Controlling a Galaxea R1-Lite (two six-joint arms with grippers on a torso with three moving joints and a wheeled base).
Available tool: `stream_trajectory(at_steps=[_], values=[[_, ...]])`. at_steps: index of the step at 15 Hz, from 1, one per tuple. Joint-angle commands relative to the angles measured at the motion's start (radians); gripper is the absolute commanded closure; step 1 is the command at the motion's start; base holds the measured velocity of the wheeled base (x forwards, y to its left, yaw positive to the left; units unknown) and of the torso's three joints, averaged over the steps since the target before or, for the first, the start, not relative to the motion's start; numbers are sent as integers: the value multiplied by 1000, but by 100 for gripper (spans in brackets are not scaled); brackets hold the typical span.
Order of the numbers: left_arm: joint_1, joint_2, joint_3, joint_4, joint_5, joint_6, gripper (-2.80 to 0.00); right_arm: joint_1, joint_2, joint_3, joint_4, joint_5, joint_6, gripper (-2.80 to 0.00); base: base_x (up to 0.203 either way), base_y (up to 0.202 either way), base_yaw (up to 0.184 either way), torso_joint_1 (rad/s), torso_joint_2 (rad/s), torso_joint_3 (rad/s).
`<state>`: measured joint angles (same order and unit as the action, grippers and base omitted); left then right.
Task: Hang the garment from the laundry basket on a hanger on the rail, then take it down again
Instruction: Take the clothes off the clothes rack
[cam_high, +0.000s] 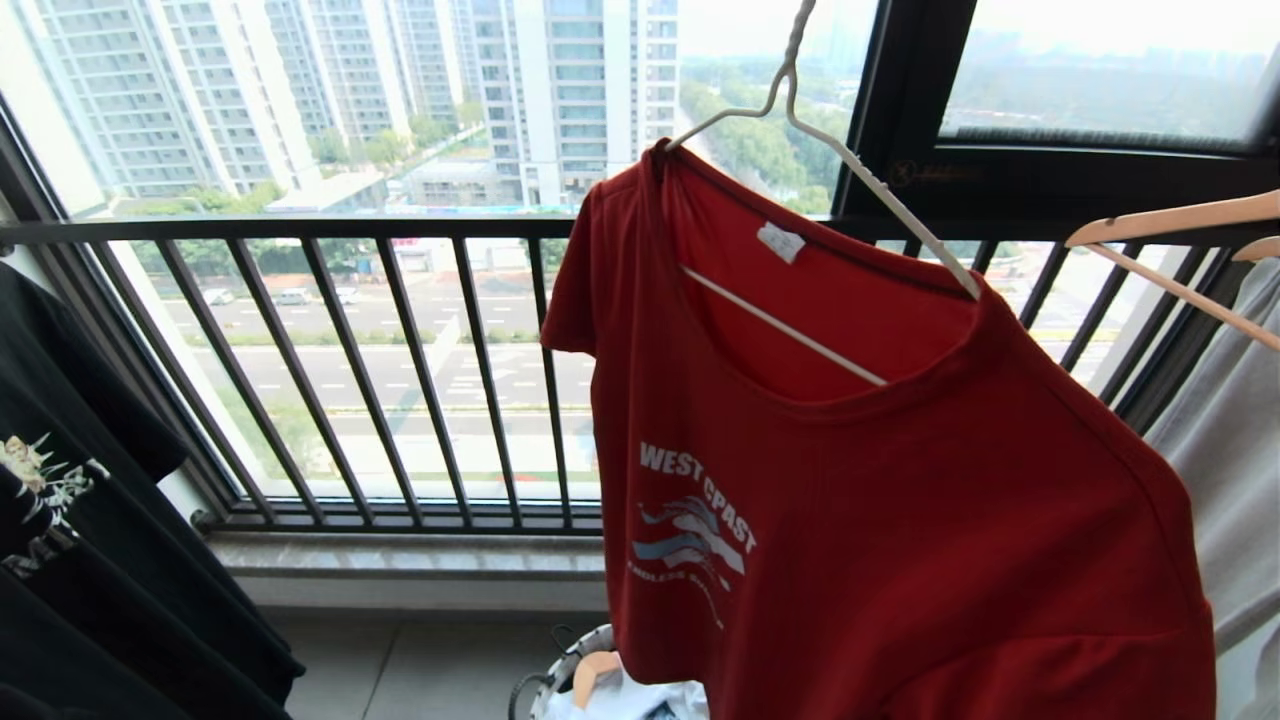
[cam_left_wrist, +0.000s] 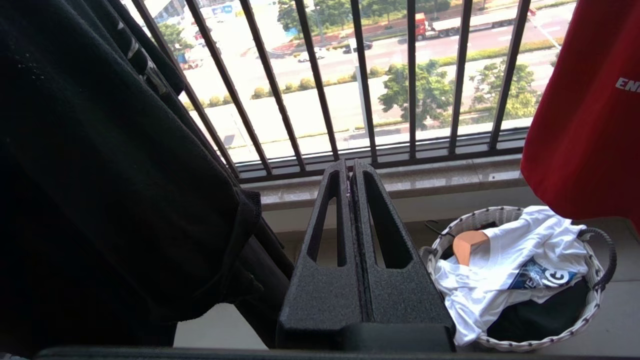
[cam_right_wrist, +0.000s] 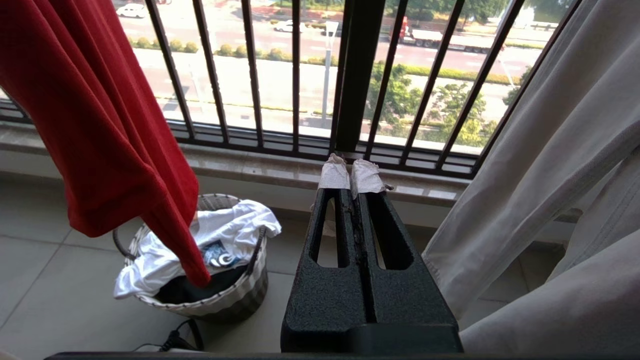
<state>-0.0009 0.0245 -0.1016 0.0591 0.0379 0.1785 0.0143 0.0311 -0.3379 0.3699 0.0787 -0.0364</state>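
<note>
Garment-hanging looks done from where I stand: both black tools, left tool (cam_left_wrist: 351, 172) and right tool (cam_right_wrist: 350, 175), are pressed shut and empty, low near the small round white woven basket (cam_left_wrist: 520, 280), while the bright red T-shirt (cam_high: 900, 520) drapes on the thin cream-white wire hanger (cam_high: 800, 110), taking down left.

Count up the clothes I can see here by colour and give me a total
Red: 1, the red T-shirt hanging on the white wire hanger
Black: 2, the black T-shirt hanging at the left and the black garment in the laundry basket
White: 1, the white T-shirt in the laundry basket
Pale grey: 1, the pale grey garment hanging at the right
Total: 5
</note>
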Motion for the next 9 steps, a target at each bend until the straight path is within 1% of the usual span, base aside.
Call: stream_trajectory(at_steps=[1,2,3,4,5,7,9], values=[[-1,-23,61,-25,-2,3,0,0,-31,201,-193,2,-11,0,0,0,0,0,0,0],[-1,-23,63,-34,-8,4,0,0,-31,280,-326,0,-33,0,0,0,0,0,0,0],[-2,-23,68,-35,-16,7,0,0,-31,321,-417,-3,-53,0,0,0,0,0,0,0],[-2,-24,69,-35,-26,6,0,0,-31,328,-431,-6,-70,0,0,0,0,0,0,0],[-1,-24,72,-37,-36,-10,0,0,-31,331,-420,-11,-77,0,0,0,0,0,0,0],[-2,-23,102,-39,-45,-50,0,0,-31,325,-325,-38,-85,0,0,0,0,0,0,0],[-1,-24,100,-41,-44,-74,0,0,-30,319,-316,-40,-71,0,0,0,0,0,0,0]])
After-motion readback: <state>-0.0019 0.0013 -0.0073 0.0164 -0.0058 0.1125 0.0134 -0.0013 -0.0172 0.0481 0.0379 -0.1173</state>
